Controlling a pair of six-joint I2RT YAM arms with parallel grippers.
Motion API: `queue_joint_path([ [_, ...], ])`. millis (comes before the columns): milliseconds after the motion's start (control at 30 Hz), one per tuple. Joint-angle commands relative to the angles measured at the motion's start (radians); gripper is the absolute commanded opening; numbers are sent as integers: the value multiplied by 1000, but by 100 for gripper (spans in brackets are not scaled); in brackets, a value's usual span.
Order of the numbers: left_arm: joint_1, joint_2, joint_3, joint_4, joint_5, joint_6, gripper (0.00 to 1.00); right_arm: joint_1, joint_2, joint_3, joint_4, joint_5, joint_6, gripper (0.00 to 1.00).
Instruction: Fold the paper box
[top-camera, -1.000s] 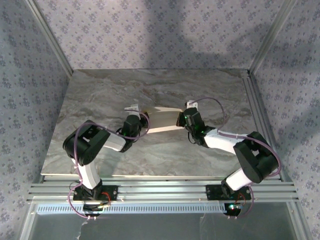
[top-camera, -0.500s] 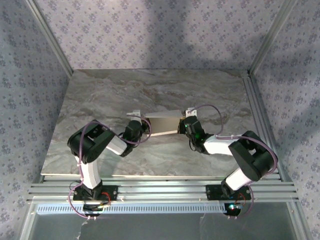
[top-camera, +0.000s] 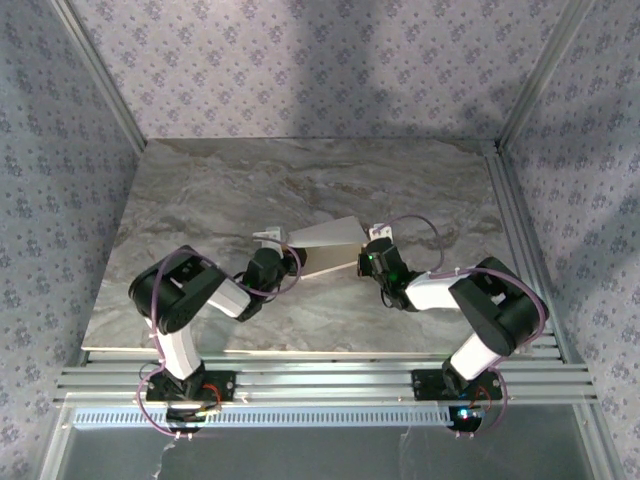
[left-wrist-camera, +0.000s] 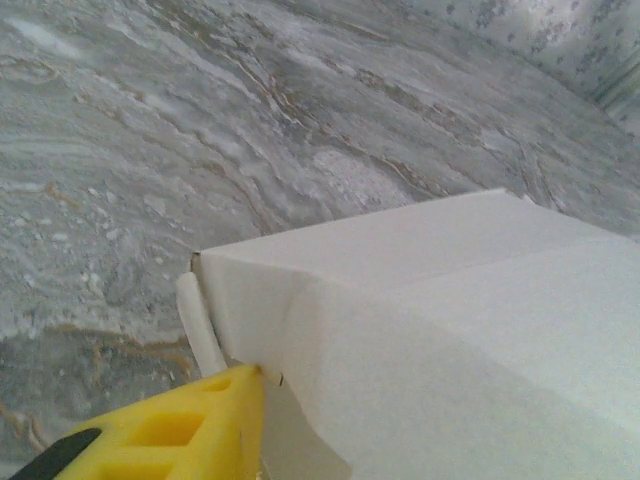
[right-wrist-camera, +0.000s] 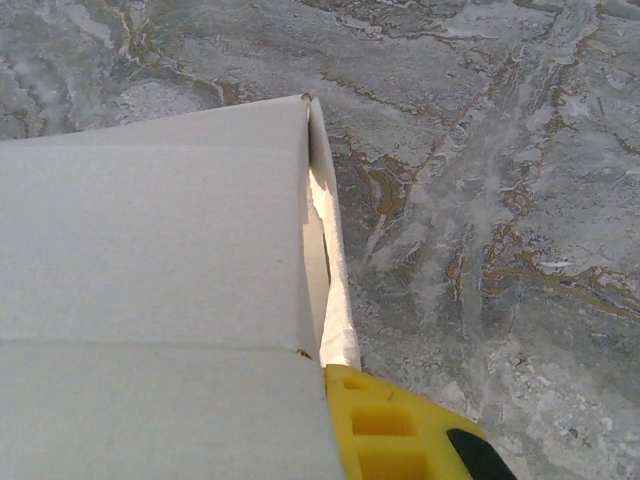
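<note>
Your box (top-camera: 326, 236) now has its white panel tilted over it, so folding advances; right hand (top-camera: 363, 258) pinches its end, left hand (top-camera: 287, 260) I cannot tell.

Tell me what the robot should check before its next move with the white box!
1. Hold of the right gripper on the paper box: ok, shut on its end.
2. Hold of the left gripper: cannot tell; its yellow finger touches the box's other end.
3. Box away from the edges of the table: ok.
4. Box folded shut: not ok; an end tab sticks out.
</note>
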Motion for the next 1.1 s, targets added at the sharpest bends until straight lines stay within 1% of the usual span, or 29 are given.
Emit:
queue_joint_path([
  [0,-18,-37,-15,-145,103,-35,42,15,47,-20,-111,6,-17,0],
  [100,-19,-54,-27,-173,124,-44,42,14,44,-9,-134,16,-11,0],
  [167,-18,-66,-39,-178,129,-54,46,14,38,0,-155,29,2,0],
  [267,-18,-88,-34,-204,169,-62,48,9,25,16,-203,45,22,0],
  [367,-17,-102,-9,-261,190,-71,51,3,6,22,-228,46,28,0],
  [600,-9,-81,42,-309,207,-74,52,-7,5,45,-259,14,25,0],
  [733,-3,-61,61,-290,239,-76,53,-10,8,65,-284,-2,33,0],
  [767,-2,-64,60,-287,254,-76,59,-11,7,72,-300,3,41,0],
  [800,-3,-72,60,-288,273,-76,75,-13,3,79,-314,7,51,0],
  [833,-4,-79,57,-294,285,-75,81,-15,0,83,-322,8,57,0],
  [867,-7,-94,51,-305,290,-74,84,-18,-1,89,-332,10,66,0],
  [1067,-37,-162,24,-416,289,-9,84,-27,-6,129,-390,15,97,0],
])
